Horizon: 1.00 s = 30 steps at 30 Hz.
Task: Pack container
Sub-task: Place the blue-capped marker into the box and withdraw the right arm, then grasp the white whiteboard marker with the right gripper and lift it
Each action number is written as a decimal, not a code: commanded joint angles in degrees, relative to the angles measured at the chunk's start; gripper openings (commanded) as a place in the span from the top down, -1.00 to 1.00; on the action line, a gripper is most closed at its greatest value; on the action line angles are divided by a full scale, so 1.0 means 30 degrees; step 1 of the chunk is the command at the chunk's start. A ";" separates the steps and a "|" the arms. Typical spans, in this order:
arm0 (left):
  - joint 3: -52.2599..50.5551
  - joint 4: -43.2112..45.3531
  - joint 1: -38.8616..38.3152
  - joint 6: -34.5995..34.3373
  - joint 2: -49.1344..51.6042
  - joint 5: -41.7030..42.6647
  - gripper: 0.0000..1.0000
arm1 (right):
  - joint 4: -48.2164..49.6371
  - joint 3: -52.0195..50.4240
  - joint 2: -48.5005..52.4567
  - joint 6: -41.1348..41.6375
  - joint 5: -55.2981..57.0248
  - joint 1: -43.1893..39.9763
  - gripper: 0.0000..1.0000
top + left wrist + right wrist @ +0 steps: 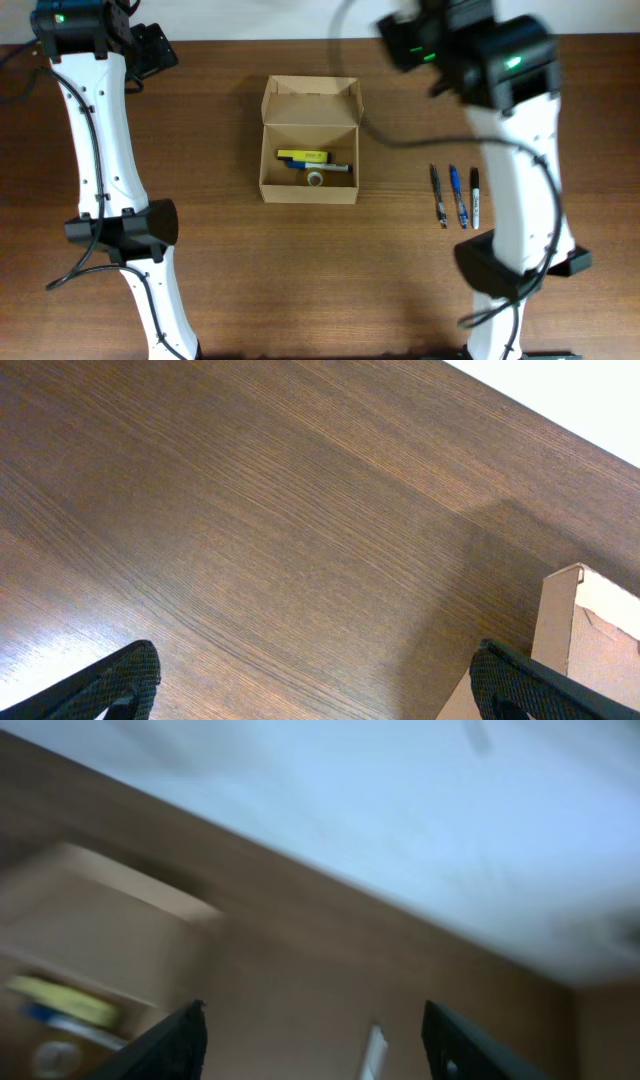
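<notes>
The container (pixel 310 140) is a small tan cardboard box at the table's middle, its flap lid folded open toward the far side. Inside lie a yellow item (pixel 302 156), a blue pen (pixel 330 168) and a small tape roll (pixel 315 179). My left gripper (pixel 155 48) hovers at the far left, open and empty (pixel 320 685), with a corner of the box (pixel 590 630) at its right. My right gripper (pixel 400 42) is raised beyond the box's far right corner. In the blurred right wrist view it stands open (pixel 315 1040) with nothing between its fingers, and the container (pixel 90 950) lies to its left.
Three pens (pixel 457 195) lie side by side on the brown wooden table (pixel 230 290), right of the box; one shows faintly as a pale streak (pixel 372 1050) in the right wrist view. Both white arms rise from the near edge.
</notes>
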 commanded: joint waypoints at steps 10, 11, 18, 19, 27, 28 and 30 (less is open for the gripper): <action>0.0226 -0.0058 0.0066 0.0102 0.0066 -0.0066 -1.00 | 0.1049 -1.0163 0.1690 0.1902 -0.5734 -0.9646 -0.31; 0.0226 -0.0058 0.0066 0.0102 0.0066 -0.0066 -1.00 | 0.1056 -1.0892 0.1778 0.1916 -0.6207 -1.0018 -0.27; 0.0226 -0.0058 0.0066 0.0102 0.0066 -0.0066 -1.00 | 0.3206 -1.5169 0.1916 0.1960 -0.6958 -1.0826 -0.26; 0.0226 -0.0058 0.0066 0.0102 0.0066 -0.0066 -0.99 | 0.3672 -1.5555 0.1916 0.1974 -0.7016 -1.0739 -0.26; 0.0226 -0.0058 0.0066 0.0102 0.0066 -0.0066 -1.00 | 0.6244 -1.6160 0.2659 0.1953 -0.6237 -1.0411 -0.26; 0.0226 -0.0058 0.0066 0.0102 0.0066 -0.0066 -1.00 | 0.6426 -1.6160 0.2769 0.1953 -0.6105 -1.0455 -0.26; 0.0226 -0.0058 0.0066 0.0102 0.0066 -0.0066 -0.99 | 0.6564 -1.6160 0.3147 0.1960 -0.6098 -1.0484 -0.26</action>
